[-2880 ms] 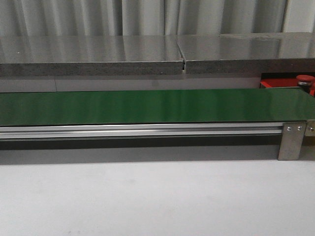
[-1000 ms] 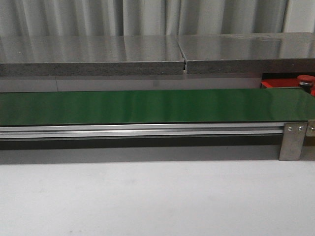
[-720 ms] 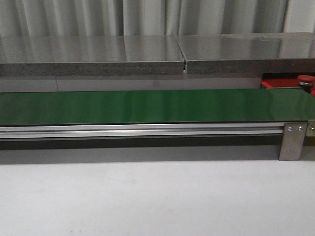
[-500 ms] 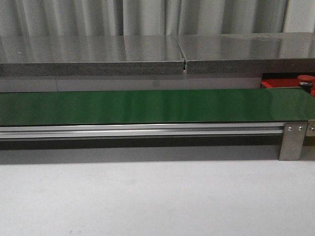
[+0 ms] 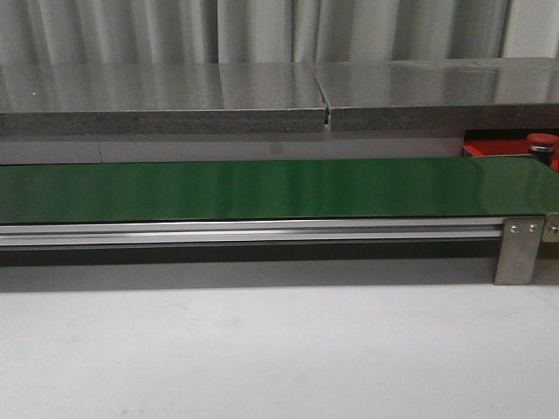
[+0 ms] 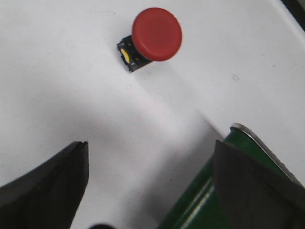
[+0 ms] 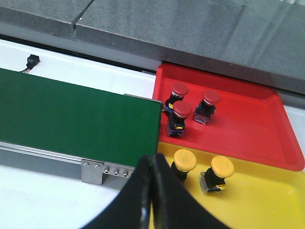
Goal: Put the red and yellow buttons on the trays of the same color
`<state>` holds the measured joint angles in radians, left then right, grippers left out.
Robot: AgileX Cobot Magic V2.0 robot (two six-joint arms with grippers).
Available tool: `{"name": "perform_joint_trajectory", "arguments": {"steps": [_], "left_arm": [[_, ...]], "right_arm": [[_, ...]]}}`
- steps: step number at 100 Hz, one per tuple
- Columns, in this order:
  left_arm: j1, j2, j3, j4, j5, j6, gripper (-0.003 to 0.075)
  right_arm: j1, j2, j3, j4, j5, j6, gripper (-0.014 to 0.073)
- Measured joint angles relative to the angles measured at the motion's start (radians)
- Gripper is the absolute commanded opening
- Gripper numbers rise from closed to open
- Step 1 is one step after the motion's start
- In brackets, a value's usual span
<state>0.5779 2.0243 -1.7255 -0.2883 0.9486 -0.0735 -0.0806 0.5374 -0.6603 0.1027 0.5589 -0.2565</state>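
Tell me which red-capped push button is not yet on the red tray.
The red-capped push button in the left wrist view: it stands alone on the white table, near the green belt's end, while three others sit in the red plastic tray.

I see three red buttons (image 7: 193, 106) standing together near the belt-side end of the red tray (image 7: 248, 129), caps up on dark bodies; two almost touch, the third stands just beside them. Two yellow buttons (image 7: 203, 170) stand side by side on the yellow tray (image 7: 257, 205), which lies against the red one. One more red button (image 6: 152, 36) stands upright on white tabletop, its dome facing my left wrist camera.
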Motion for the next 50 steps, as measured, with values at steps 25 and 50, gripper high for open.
{"name": "perform_joint_trajectory", "arguments": {"steps": [25, 50], "left_arm": [[0.002, 0.155, -0.173, 0.008, 0.024, 0.0, 0.0533], [-0.001, 0.307, -0.369, 0.007, 0.026, -0.006, 0.0533]], "right_arm": [[0.0, 0.0, 0.0, 0.0, 0.0, 0.0, -0.0008], [0.0, 0.0, 0.0, 0.0, 0.0, 0.0, -0.0008]]}}
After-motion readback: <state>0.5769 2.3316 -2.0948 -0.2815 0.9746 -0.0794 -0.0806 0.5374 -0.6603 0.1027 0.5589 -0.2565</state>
